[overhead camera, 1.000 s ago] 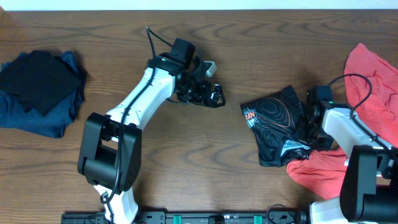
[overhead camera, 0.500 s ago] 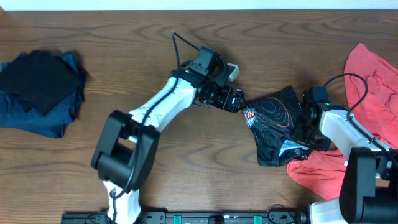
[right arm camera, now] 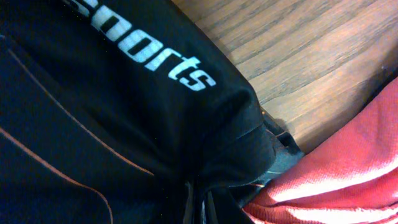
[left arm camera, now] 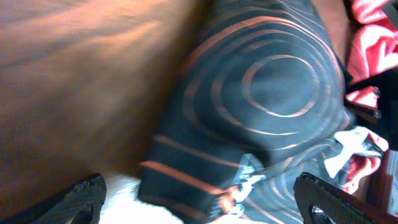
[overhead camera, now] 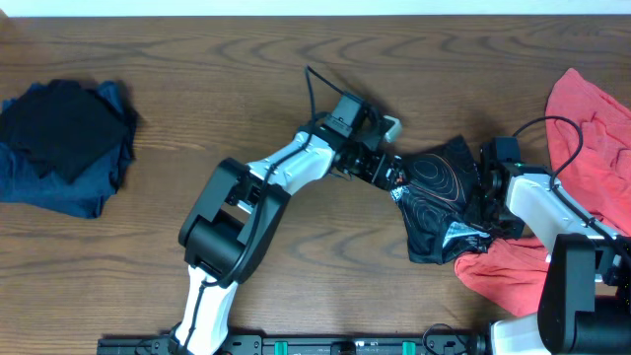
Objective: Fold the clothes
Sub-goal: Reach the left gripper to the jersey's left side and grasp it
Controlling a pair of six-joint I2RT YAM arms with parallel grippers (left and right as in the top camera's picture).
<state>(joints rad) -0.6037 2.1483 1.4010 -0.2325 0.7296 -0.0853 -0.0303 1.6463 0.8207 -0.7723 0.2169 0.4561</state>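
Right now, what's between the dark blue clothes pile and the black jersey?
In the overhead view, only bare table and the left arm, its left gripper open at the jersey edge.

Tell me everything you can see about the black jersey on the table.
The black jersey is thin sports fabric with fine orange contour rings and white "sports" lettering. It lies crumpled and unfolded on the wooden table, right of centre, its lower right edge touching the coral-red shirt. The right end effector pinches a bunched fold; the open left end effector sits at its left edge.
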